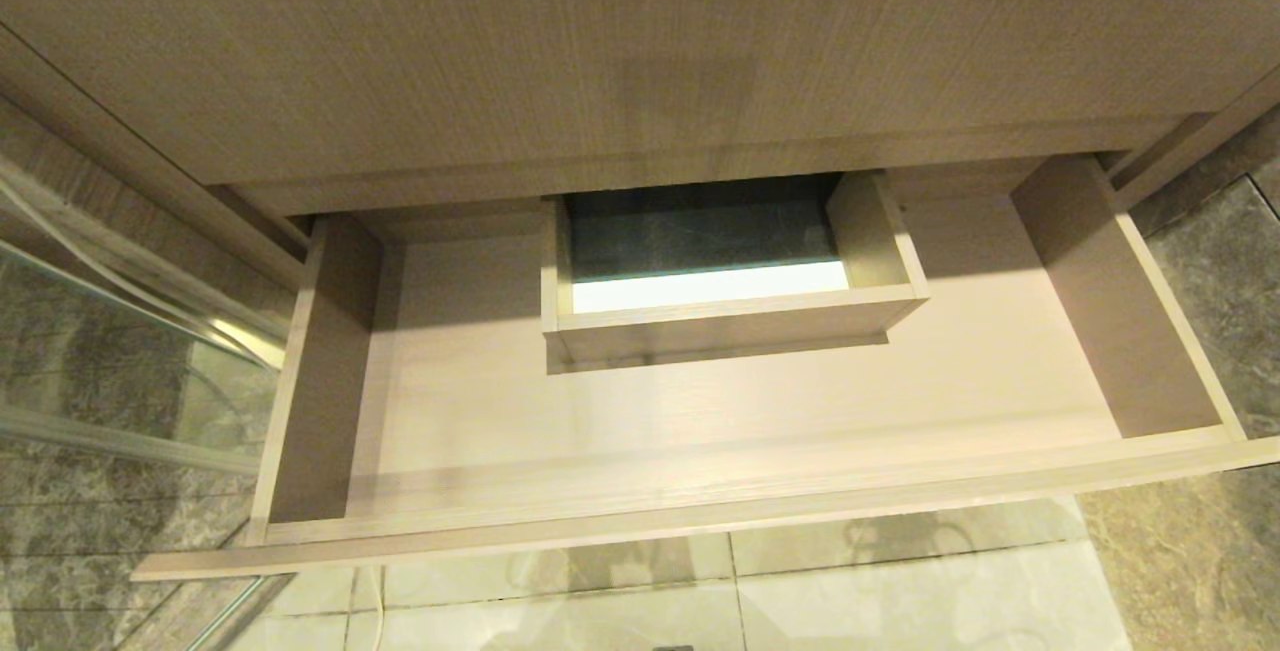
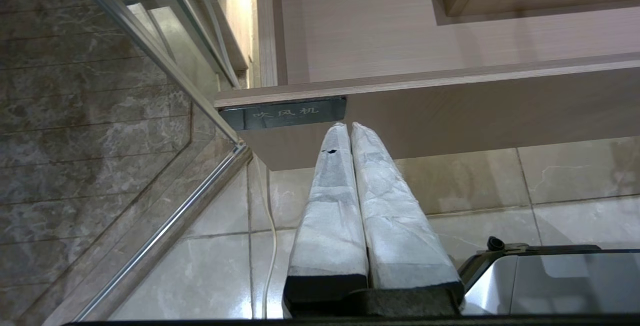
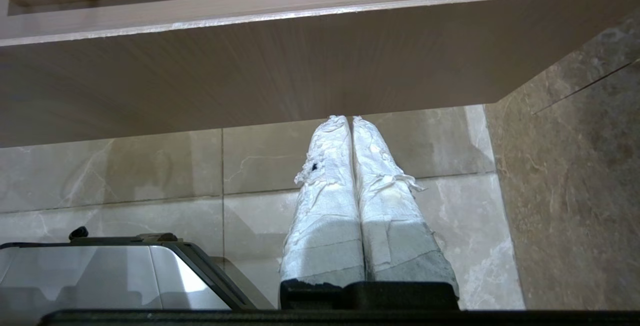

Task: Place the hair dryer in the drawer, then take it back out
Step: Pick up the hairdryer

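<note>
Tiled floor (image 2: 475,201); drawer (image 1: 700,401) open, bare. Left gripper (image 2: 348,125), right gripper (image 3: 348,117) closed, holding nothing, below drawer front. Dryer unseen: first step pending; locating it needed.

You're looking down into the drawer (image 1: 700,431), pulled right out from under the vanity, wide and shallow, light wood all through. Its floor lies bare under the light, with shadow along the left wall and the back. At mid-back you've got the boxed rectangular cutout (image 1: 735,316), open at the bottom, dark stone and a bright white strip showing through it. From the left wrist view, note the small dark label (image 2: 282,113) with pale characters on the left end of the drawer's front. You can't see the hair dryer in any view.
</note>
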Motion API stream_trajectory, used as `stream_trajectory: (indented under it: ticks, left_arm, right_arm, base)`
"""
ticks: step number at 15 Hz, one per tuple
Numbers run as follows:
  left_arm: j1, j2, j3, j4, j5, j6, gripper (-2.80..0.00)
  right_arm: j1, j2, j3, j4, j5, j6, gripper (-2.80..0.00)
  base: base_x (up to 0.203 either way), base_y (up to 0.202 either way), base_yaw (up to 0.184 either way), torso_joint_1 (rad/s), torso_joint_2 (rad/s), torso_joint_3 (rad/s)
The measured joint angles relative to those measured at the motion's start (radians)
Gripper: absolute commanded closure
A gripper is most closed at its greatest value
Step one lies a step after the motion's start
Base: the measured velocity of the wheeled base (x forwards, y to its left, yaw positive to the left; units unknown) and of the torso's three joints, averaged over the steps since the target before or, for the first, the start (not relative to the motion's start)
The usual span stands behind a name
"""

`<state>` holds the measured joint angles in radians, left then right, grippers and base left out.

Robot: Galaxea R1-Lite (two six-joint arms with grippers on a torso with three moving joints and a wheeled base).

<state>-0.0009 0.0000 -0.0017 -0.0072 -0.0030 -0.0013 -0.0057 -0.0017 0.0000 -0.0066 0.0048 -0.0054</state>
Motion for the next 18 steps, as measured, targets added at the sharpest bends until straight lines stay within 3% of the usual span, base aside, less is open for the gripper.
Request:
stream_trajectory:
  ticks: [18]
  left_arm:
    - [0.0, 0.0, 0.0, 0.0, -0.001, 0.001, 0.0]
  right_arm:
    - [0.0, 0.0, 0.0, 0.0, 0.001, 0.0, 0.0]
  base:
    - [0.0, 0.0, 0.0, 0.0, 0.0, 0.0]
